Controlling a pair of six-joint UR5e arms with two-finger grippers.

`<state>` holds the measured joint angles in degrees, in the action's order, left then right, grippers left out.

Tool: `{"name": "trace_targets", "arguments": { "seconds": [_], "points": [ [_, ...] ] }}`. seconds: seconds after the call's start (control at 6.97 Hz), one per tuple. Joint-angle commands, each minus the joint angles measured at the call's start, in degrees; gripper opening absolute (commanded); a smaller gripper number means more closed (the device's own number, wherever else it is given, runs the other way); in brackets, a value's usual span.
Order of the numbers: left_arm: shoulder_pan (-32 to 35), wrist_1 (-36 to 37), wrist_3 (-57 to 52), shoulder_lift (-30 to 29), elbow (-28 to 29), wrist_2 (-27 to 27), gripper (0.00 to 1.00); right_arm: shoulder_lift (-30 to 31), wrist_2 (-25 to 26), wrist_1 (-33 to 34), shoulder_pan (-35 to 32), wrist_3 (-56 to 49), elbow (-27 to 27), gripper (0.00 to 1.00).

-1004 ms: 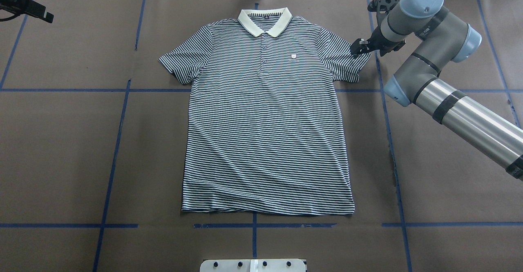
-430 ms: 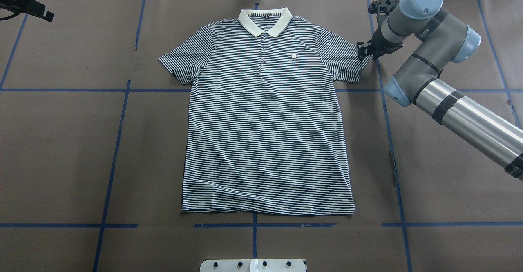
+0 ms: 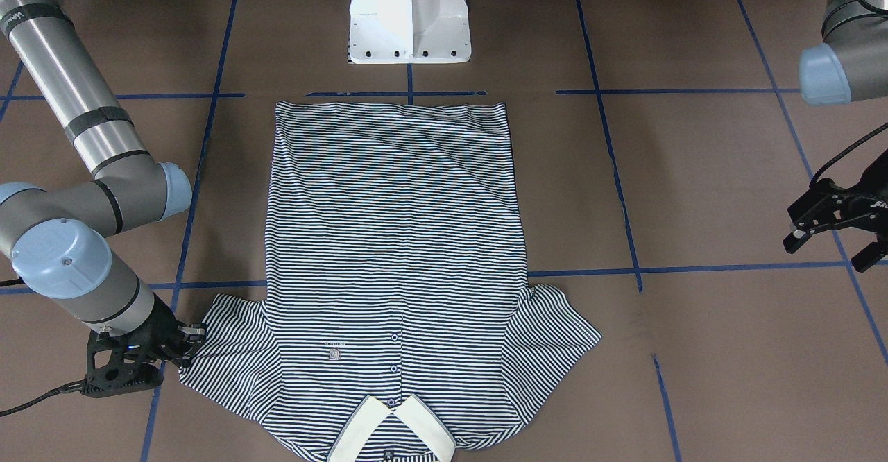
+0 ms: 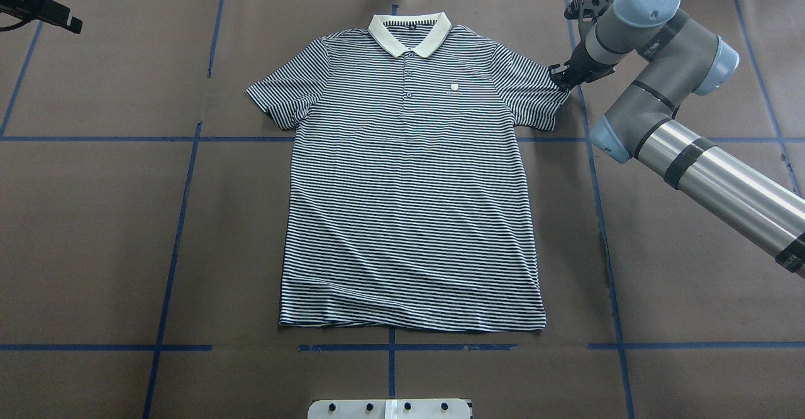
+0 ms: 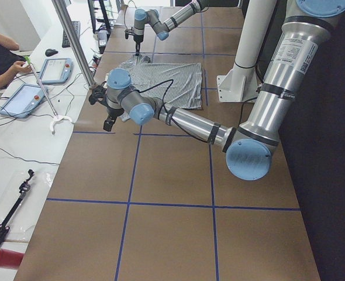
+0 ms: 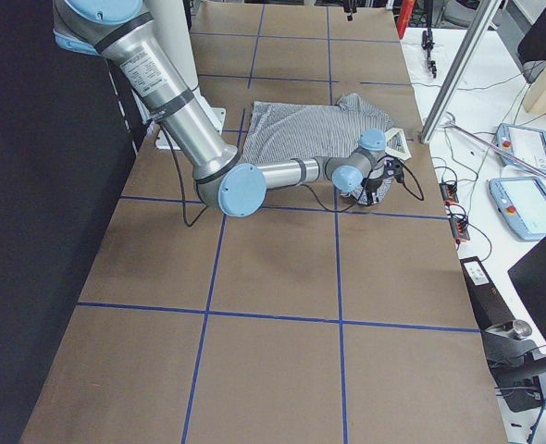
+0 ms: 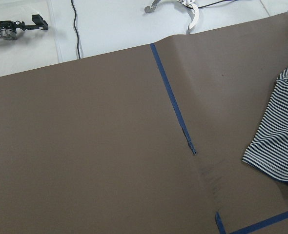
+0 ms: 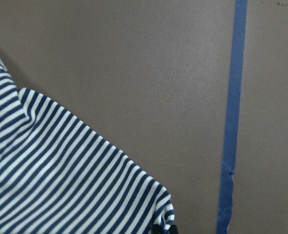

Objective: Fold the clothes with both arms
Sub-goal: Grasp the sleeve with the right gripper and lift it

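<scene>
Overhead exterior: the left gripper [image 3: 829, 247] is held over the counter's [image 4: 94, 230] far-left corner, jaws spread open. The striped shirt [image 4: 409, 186] is laid flat mid-counter. Its sleeve [image 4: 534, 92] hem is pinched by the right gripper [image 4: 561, 74].

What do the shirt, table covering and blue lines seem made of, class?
Shirt: probably soft knit fabric, matte; it lies limp, rippling at the hem.
Table covering: seemingly matte brown paper, with creases and seams.
Blue lines: likely adhesive tape, ragged at a break.

The right end effector [image 4: 557, 75] closed on the sleeve [image 4: 531, 92] (shirt [image 4: 409, 186] nudged).
</scene>
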<state>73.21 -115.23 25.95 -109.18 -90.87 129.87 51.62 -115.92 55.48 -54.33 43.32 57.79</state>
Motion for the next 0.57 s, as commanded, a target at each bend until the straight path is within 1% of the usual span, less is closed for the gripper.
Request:
{"name": "trace_targets", "arguments": {
  "seconds": [0.0, 0.14, 0.29, 0.43],
  "points": [
    [0.0, 0.0, 0.0, -0.2, -0.1, 0.0, 1.0, -0.4, -0.8, -0.1, -0.2, 0.5, 2.7, 0.0],
    [0.0, 0.0, 0.0, -0.2, -0.1, 0.0, 1.0, -0.3, -3.6, 0.0, -0.2, 0.5, 5.4, 0.0],
    [0.0, 0.0, 0.0, -0.2, -0.1, 0.0, 1.0, -0.5, -5.2, 0.1, -0.1, 0.5, 6.6, 0.0],
    [0.0, 0.0, 0.0, -0.2, 0.0, 0.0, 1.0, -1.7, -5.2, 0.2, 0.0, 0.7, 6.8, 0.0]
  ]
}}
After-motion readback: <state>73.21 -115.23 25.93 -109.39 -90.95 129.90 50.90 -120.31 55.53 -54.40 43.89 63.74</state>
